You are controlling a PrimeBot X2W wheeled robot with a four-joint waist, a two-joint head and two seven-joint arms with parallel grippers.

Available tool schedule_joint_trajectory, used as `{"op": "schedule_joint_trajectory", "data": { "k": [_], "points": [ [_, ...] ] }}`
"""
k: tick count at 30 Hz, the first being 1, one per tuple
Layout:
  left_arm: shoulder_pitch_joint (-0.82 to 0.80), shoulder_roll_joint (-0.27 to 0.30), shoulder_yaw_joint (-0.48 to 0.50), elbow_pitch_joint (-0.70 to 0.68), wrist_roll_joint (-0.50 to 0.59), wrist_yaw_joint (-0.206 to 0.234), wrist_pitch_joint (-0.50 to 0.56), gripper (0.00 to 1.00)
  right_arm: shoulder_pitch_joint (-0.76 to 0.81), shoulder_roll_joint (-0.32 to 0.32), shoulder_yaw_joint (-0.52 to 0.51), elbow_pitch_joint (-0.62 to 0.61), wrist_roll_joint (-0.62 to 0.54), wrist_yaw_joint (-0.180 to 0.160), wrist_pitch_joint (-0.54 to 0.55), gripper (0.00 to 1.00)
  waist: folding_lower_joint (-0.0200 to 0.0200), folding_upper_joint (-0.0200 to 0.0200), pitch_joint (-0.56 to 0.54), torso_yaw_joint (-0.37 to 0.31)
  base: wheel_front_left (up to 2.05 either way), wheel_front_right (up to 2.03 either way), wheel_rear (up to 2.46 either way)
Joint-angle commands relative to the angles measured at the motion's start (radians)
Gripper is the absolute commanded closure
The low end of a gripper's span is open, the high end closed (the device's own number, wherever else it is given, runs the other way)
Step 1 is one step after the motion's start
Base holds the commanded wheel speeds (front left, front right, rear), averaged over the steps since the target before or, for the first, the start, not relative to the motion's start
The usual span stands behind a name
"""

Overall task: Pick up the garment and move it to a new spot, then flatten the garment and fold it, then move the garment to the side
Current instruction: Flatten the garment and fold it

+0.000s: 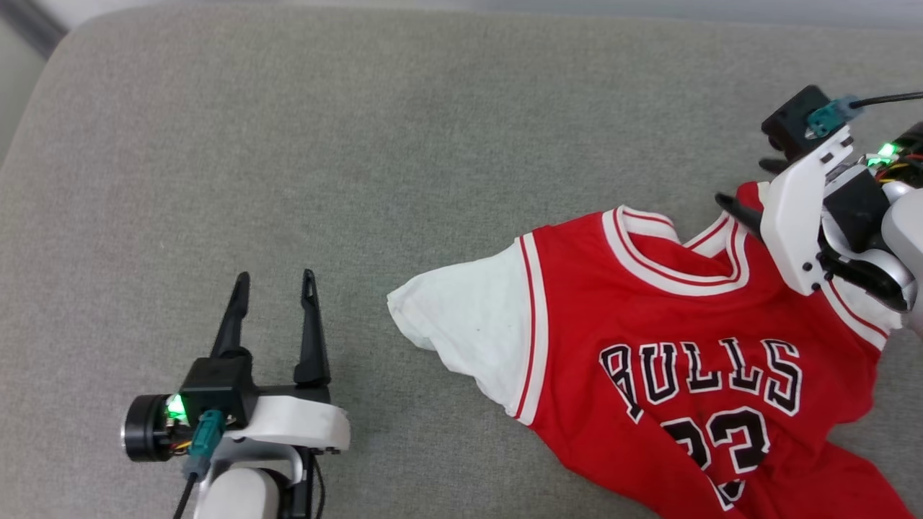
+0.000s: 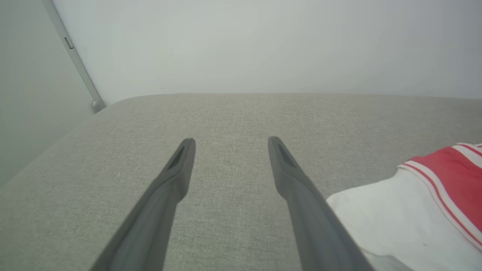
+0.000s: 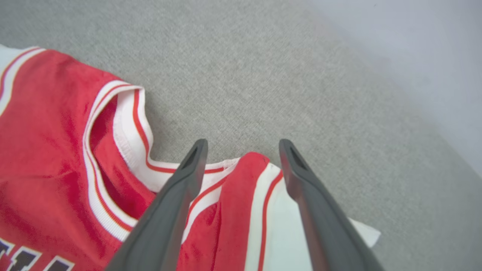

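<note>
The shirt (image 1: 649, 310) lies face up on the right side of a grey fabric cushion (image 1: 288, 144). Its collar points to the far edge, and one white sleeve is spread out to the left. The black letters and number on the chest are readable, and the lower hem runs off the near edge of the head view.

The right pincer (image 1: 753, 186) is spread at the shirt's far right shoulder, just beside the collar. In the right wrist view its two fingers (image 3: 177, 195) straddle the red shoulder strip without pinching it.

The left pincer (image 1: 275, 277) is also spread and holds nothing. It sits over bare cushion at the near left, pointing to the far side, with the white sleeve near its right finger (image 2: 301, 195). A pale wall (image 2: 263, 45) rises behind the cushion.
</note>
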Motion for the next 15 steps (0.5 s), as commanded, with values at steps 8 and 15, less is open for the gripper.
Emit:
{"op": "schedule_joint_trajectory", "data": {
  "k": [8,15],
  "points": [
    [-0.015,0.087,0.052,0.026,0.027,-0.044,-0.003,0.0,0.074,0.002,-0.113,-0.012,-0.109,-0.001,-0.446,0.0,0.0,0.0,-0.115,-0.078,0.0,0.0,0.0],
    [-0.104,0.184,0.049,0.042,0.027,-0.113,0.096,0.0,0.204,0.069,-0.371,-0.003,-0.263,-0.001,-0.658,0.0,0.0,0.0,-0.139,-0.108,0.0,0.0,0.0]
  ]
}}
